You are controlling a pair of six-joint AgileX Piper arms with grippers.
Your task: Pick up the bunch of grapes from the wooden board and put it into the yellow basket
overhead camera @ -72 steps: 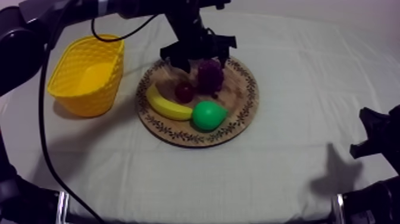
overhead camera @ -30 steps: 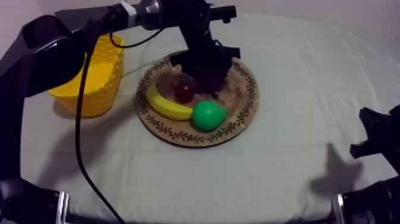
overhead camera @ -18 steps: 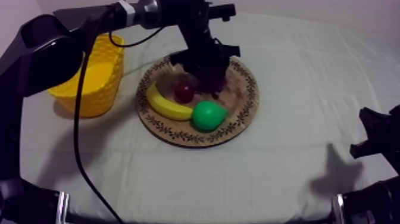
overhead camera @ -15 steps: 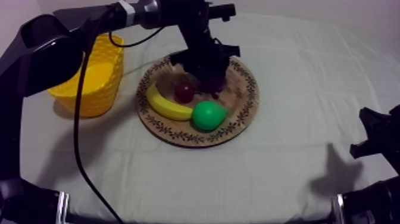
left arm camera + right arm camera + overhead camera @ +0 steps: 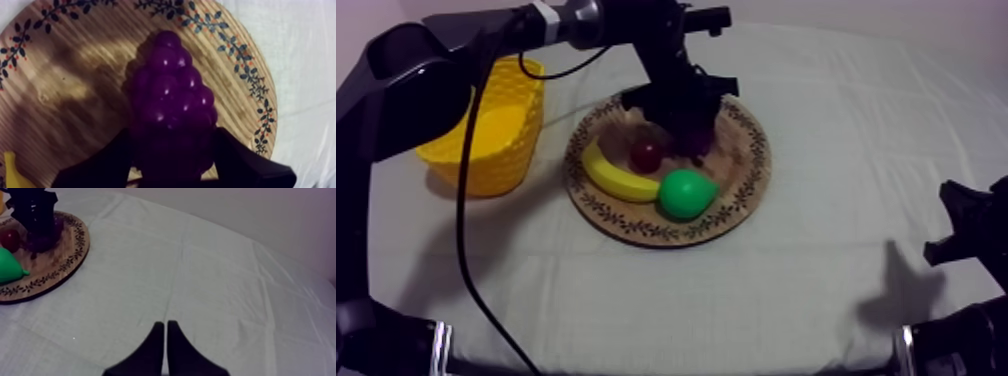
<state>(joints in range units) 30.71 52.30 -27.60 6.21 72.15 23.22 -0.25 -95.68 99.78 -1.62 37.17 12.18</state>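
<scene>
The purple bunch of grapes (image 5: 172,105) lies on the far part of the round wooden board (image 5: 75,75). My left gripper (image 5: 172,137) is down over the bunch, its black fingers pressed against both sides, shut on it. From above, the left gripper (image 5: 681,110) covers most of the grapes (image 5: 700,142) on the board (image 5: 741,180). The yellow basket (image 5: 486,125) stands left of the board. My right gripper (image 5: 164,325) is shut as a narrow wedge over bare cloth, low at the right (image 5: 961,235).
A banana (image 5: 616,178), a small red fruit (image 5: 646,153) and a green pear (image 5: 686,193) share the board's near half, close to the grapes. The left arm reaches in from the upper left, over the basket's far side.
The left gripper has come down from above the grapes onto them and closed round the bunch. Over the last second it has barely moved. The right arm is still.
</scene>
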